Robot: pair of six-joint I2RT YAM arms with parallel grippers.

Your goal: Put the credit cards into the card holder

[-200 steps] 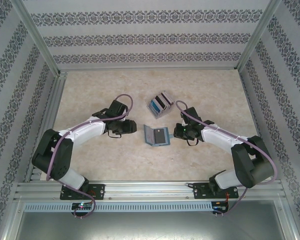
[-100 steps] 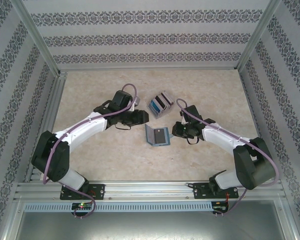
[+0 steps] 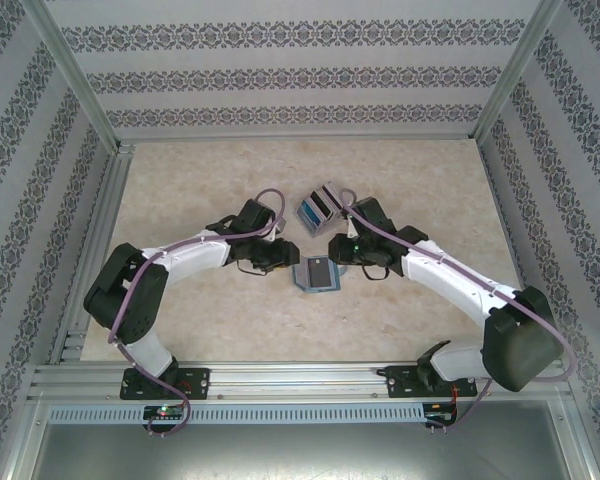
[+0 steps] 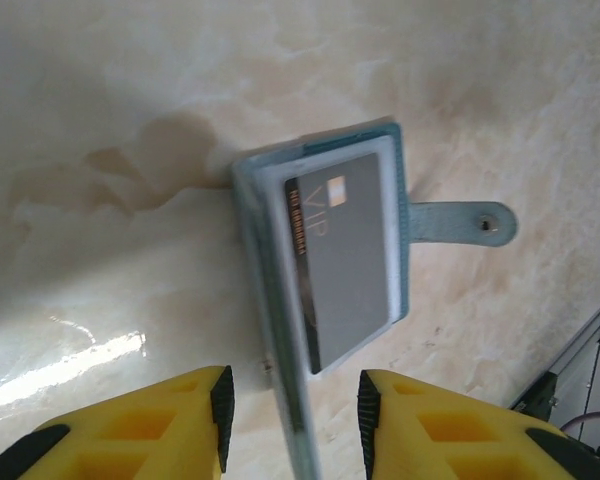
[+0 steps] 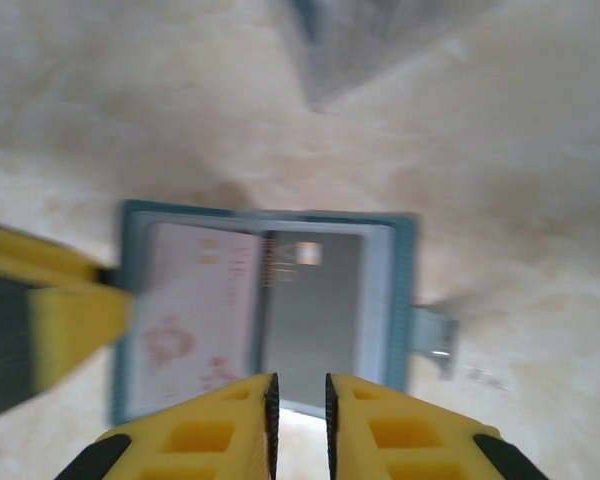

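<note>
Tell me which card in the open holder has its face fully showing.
The grey VIP card with the dark stripe, in the holder on its clasp-tab side. The whitish card sits on a raised sleeve on the opposite side.

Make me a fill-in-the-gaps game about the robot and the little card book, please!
1. The card holder lies ____ on the table, its pages showing.
2. The letters on the grey card spell ____.
3. The fingers of both arms are coloured ____.
4. The card holder's cover is coloured ____.

Missing words: open; VIP; yellow; blue
</note>
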